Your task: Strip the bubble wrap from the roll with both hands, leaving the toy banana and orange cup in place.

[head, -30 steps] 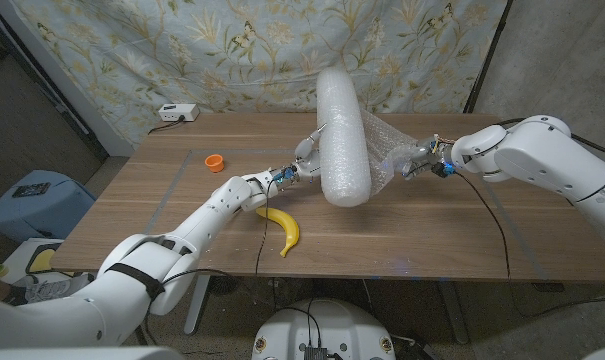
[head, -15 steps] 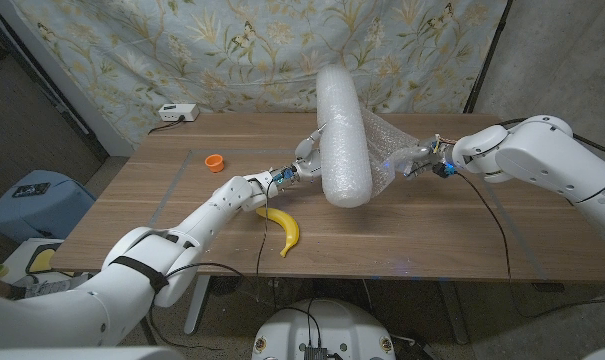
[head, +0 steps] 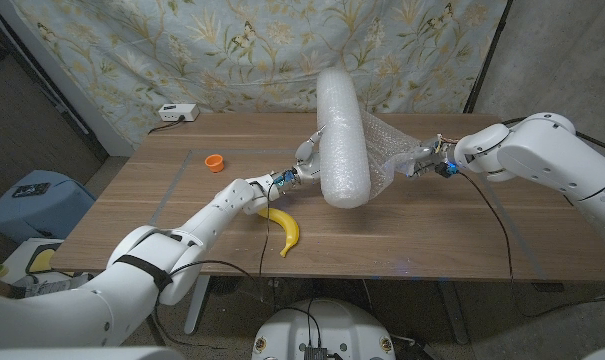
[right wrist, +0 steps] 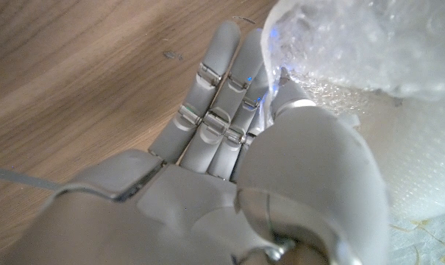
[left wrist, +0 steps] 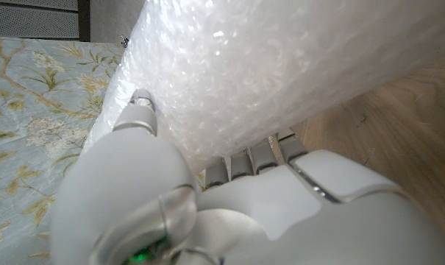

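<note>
A thick white bubble wrap roll [head: 342, 135] is held in the air above the middle of the table. My left hand [head: 307, 157] grips its left side, fingers wrapped around the roll [left wrist: 281, 66]. A loose clear sheet [head: 387, 150] stretches from the roll toward the right. My right hand [head: 422, 158] pinches the bunched end of that sheet [right wrist: 354, 44] between thumb and fingers. The toy banana [head: 285, 228] lies near the front edge, below the left forearm. The small orange cup [head: 214, 161] sits at the left of the table.
A white power strip [head: 178, 113] lies at the table's [head: 182, 215] back left corner. A floral cloth hangs behind. Black cables run over the right part of the table. A blue bin [head: 27, 205] stands on the floor at left.
My right hand has drawn slightly farther right with the sheet end, stretching the loose wrap a little. The roll and left hand stay put.
</note>
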`<action>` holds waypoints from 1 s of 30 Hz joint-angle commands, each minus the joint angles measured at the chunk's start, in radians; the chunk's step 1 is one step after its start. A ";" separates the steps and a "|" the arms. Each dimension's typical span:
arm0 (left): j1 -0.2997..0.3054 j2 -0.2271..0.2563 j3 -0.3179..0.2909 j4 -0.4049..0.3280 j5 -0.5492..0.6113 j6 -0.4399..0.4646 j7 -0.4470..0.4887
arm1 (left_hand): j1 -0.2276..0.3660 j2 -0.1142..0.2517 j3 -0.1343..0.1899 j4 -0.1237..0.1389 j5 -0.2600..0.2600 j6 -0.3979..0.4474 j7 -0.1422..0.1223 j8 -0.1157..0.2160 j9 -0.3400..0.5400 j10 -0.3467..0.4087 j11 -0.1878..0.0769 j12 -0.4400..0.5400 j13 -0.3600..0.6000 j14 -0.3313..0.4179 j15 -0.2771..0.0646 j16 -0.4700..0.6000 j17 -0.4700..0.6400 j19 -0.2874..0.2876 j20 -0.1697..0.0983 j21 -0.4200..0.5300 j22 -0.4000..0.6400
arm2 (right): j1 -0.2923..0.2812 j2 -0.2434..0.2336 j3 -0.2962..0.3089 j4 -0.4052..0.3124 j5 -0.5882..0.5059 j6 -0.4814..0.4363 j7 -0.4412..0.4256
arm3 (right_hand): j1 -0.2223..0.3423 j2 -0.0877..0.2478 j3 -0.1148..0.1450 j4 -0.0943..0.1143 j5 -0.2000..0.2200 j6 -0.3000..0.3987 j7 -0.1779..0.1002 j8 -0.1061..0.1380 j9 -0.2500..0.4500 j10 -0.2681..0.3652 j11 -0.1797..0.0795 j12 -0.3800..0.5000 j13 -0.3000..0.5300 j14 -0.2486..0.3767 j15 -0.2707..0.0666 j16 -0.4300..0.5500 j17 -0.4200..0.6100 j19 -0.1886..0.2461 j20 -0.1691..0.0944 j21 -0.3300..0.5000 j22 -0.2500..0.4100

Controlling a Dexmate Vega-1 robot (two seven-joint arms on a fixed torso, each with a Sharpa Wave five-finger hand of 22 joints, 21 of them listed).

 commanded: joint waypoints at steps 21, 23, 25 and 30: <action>-0.055 -0.049 -0.030 0.169 0.045 -0.057 -0.123 | -0.056 -0.012 -0.011 0.007 -0.012 -0.087 0.035 -0.063 -0.012 -0.069 0.014 -0.019 -0.003 -0.062 0.035 0.006 -0.022 -0.045 0.017 -0.032 0.003 | 0.040 0.004 -0.032 0.020 -0.014 -0.029 0.029 | 0.017 0.003 -0.012 0.000 -0.002 0.007 0.005 0.004 0.004 0.008 0.000 -0.008 0.013 0.010 -0.003 -0.018 0.009 -0.017 -0.015 0.036 -0.001; -0.056 -0.055 -0.037 0.179 0.043 -0.056 -0.124 | -0.056 -0.010 -0.010 0.007 -0.012 -0.087 0.035 -0.064 -0.013 -0.068 0.014 -0.018 -0.003 -0.061 0.034 0.007 -0.023 -0.045 0.017 -0.033 0.003 | 0.044 0.006 -0.035 0.020 -0.015 -0.034 0.030 | 0.018 0.003 -0.012 0.000 -0.002 0.006 0.007 0.004 0.005 0.010 0.000 -0.010 0.010 0.012 -0.003 -0.018 0.011 -0.018 -0.015 0.039 -0.002; -0.063 -0.064 -0.045 0.206 0.040 -0.059 -0.137 | -0.057 -0.009 -0.010 0.008 -0.012 -0.087 0.034 -0.065 -0.013 -0.066 0.013 -0.017 -0.003 -0.060 0.032 0.009 -0.023 -0.044 0.017 -0.033 0.003 | 0.051 0.006 -0.040 0.020 -0.017 -0.039 0.034 | 0.019 0.003 -0.013 0.000 -0.002 0.006 0.007 0.003 0.005 0.012 0.002 -0.010 0.011 0.010 -0.003 -0.022 0.010 -0.020 -0.015 0.043 -0.002; -0.063 -0.087 -0.074 0.245 0.027 -0.064 -0.152 | -0.059 -0.009 -0.009 0.007 -0.012 -0.084 0.032 -0.066 -0.014 -0.064 0.009 -0.015 -0.004 -0.060 0.028 0.010 -0.025 -0.039 0.016 -0.032 0.003 | 0.068 0.013 -0.051 0.023 -0.019 -0.063 0.037 | 0.019 0.003 -0.014 0.000 -0.002 0.006 0.005 0.003 0.005 0.012 0.002 -0.012 0.011 0.013 -0.003 -0.021 0.014 -0.021 -0.015 0.048 -0.003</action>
